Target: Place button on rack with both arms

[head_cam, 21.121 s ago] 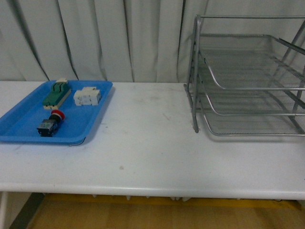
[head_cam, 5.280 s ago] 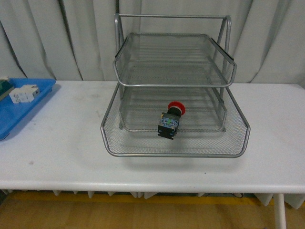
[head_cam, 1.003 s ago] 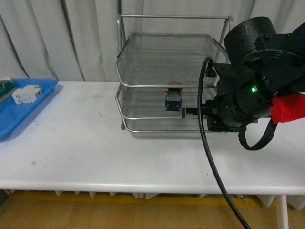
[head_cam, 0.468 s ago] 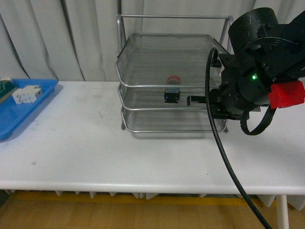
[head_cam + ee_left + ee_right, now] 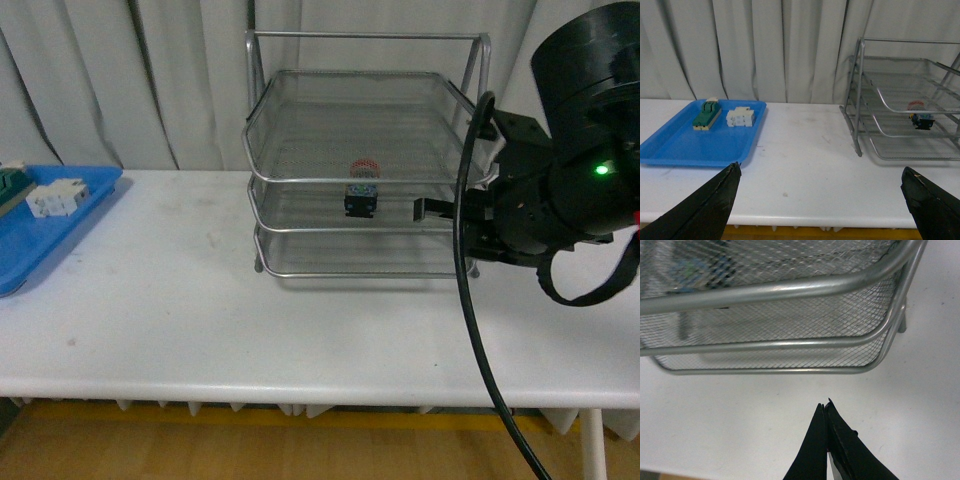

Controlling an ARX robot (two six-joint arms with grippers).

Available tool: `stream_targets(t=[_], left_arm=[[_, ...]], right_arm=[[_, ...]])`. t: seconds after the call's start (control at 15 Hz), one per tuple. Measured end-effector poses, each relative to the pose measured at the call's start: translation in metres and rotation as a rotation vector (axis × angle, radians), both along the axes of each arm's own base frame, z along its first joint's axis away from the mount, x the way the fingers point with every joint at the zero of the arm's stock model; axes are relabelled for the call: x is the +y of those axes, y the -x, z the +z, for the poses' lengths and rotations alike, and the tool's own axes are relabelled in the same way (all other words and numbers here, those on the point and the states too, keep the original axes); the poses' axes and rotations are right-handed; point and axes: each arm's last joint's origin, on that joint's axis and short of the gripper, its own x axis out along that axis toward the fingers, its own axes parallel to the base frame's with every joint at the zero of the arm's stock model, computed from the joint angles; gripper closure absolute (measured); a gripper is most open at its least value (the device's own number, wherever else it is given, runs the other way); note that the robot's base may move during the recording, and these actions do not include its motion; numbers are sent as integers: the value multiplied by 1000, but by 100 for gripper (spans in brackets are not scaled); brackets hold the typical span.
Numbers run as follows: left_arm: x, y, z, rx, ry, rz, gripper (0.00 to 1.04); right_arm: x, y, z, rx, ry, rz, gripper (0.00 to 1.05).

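while the button (image 5: 361, 190) sits in the middle tier of the rack (image 5: 365, 160) on the white table (image 5: 250, 310), the right arm (image 5: 560, 190) hangs just beside the rack's right side, its tool (image 5: 826, 412) pressed together and empty above the table. the left tool (image 5: 820, 192) stands wide apart well away from the rack, facing a blue tray (image 5: 685, 145) that holds a green-and-cream block (image 5: 706, 114) and a white block (image 5: 741, 117).

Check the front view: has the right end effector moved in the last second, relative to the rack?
Yes. The right end effector has shifted rightward, away from the button, toward the rack's right edge.
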Motion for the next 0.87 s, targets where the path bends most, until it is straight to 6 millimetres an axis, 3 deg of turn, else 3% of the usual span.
stream_targets(t=[0.13, 0.2, 0.47, 0.6, 0.67, 0.74, 0.87], left_arm=[[0, 0, 0, 0, 0, 0, 7], [0, 0, 0, 0, 0, 0, 7], [0, 0, 0, 0, 0, 0, 7], [0, 0, 0, -1, 0, 0, 7], [0, 0, 0, 0, 0, -1, 7], [0, 0, 0, 0, 0, 0, 7], [0, 0, 0, 0, 0, 0, 7]], right_arm=[[-12, 29, 16, -64, -102, 5, 103], [-28, 49, 25, -110, -149, -17, 103], [-109, 144, 57, -311, -317, -169, 103], [-153, 185, 50, -678, -102, -276, 103], [-164, 212, 28, -724, 24, -247, 103], [-163, 232, 14, -717, 91, -235, 103], [-144, 240, 29, -809, 157, -165, 103]])
